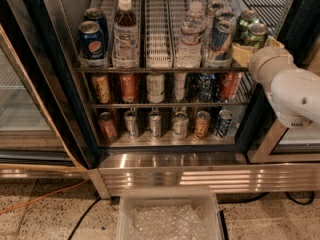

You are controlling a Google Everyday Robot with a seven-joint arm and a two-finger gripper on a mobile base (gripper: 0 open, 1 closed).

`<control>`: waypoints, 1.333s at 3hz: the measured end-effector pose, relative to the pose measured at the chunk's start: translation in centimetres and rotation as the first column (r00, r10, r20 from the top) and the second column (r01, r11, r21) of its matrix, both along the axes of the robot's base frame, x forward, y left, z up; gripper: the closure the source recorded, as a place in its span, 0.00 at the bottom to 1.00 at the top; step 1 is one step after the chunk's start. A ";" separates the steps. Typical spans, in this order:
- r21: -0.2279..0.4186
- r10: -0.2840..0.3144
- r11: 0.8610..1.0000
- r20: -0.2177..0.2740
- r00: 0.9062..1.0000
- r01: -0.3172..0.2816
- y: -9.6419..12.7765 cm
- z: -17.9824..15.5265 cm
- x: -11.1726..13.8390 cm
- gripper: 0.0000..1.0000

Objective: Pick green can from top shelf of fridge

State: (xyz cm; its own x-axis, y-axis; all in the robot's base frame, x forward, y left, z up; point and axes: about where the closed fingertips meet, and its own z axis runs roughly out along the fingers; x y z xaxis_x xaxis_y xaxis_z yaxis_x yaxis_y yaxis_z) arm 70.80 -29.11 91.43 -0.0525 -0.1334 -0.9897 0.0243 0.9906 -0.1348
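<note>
Tool [257, 48] is set at the green can [256, 33], standing unaided on the shelf [160, 34], for side grasping; clamping cannot be told.

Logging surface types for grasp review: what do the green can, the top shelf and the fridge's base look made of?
The green can, by the gripper at the shelf's right end: glossy metal, judging by highlights. The top shelf: whitish coated wire, probably; open grid. The fridge base: ribbed steel, likely; streaky reflections.
</note>
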 end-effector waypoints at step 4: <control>0.010 -0.012 1.000 -0.015 1.000 0.012 -0.1 -0.4 1.2 0.51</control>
State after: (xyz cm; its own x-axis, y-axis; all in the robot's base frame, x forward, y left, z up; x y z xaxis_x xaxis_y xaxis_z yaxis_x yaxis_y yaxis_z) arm 72.03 -29.18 91.04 -0.0686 -0.1230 -0.9900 0.0344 0.9915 -0.1256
